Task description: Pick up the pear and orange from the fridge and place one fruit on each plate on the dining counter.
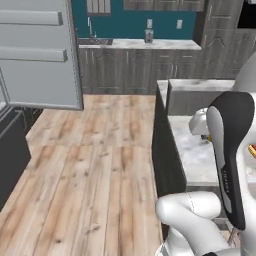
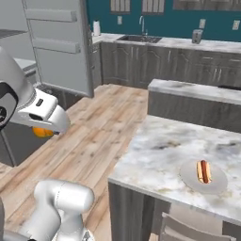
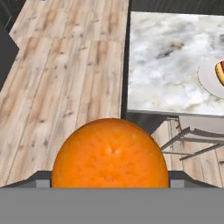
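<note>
Pale wooden floorboards (image 3: 65, 65) run beneath everything, and above them hangs the bright, smooth, round orange (image 3: 110, 153), carried in the robot's hand (image 2: 43, 128) with the jaws spread wide around its middle. In the right base view a sliver of it peeps out under the white wrist. It looks firm and fairly light, though its slick, round skin could roll or slip, so a hold across the widest part seems wisest. Just ahead lies the white-grey veined marble table (image 3: 166, 61) with dark panelling. Towards its near side sits a pale grey-white round plate (image 2: 204, 176), already bearing a hot dog (image 2: 203, 171). Behind stands the tall grey fridge (image 2: 59, 47), its door ajar.
</note>
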Motion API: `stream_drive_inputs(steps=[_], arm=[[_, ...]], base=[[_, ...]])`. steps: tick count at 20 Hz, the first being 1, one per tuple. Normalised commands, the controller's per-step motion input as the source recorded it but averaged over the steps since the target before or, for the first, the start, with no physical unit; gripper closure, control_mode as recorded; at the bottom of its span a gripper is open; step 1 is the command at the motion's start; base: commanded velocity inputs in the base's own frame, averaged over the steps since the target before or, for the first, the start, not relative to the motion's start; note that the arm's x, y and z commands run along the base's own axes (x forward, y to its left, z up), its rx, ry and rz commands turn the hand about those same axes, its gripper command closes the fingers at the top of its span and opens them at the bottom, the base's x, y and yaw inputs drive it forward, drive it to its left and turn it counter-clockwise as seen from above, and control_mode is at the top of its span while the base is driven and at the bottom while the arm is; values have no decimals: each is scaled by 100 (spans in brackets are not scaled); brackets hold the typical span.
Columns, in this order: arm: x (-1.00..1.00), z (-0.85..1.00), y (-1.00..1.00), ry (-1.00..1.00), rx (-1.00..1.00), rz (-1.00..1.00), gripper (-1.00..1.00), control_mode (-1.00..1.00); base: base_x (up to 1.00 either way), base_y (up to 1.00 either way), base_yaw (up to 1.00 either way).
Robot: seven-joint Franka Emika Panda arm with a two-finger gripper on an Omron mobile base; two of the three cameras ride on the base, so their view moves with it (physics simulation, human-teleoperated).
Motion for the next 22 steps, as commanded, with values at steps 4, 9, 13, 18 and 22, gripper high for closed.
stream_drive_inputs(steps=[4,9,13,18,22], arm=[[0,0,0,0,0,0,100,100],[0,0,0,0,0,0,100,100],[0,0,0,0,0,0,100,100],[0,0,0,0,0,0,100,100],[0,0,0,0,0,0,100,100]], base=[[-51,-100,-26],[-7,-99,-34],[36,-89,-39],[-73,-81,-27],[-95,-92,-13]])
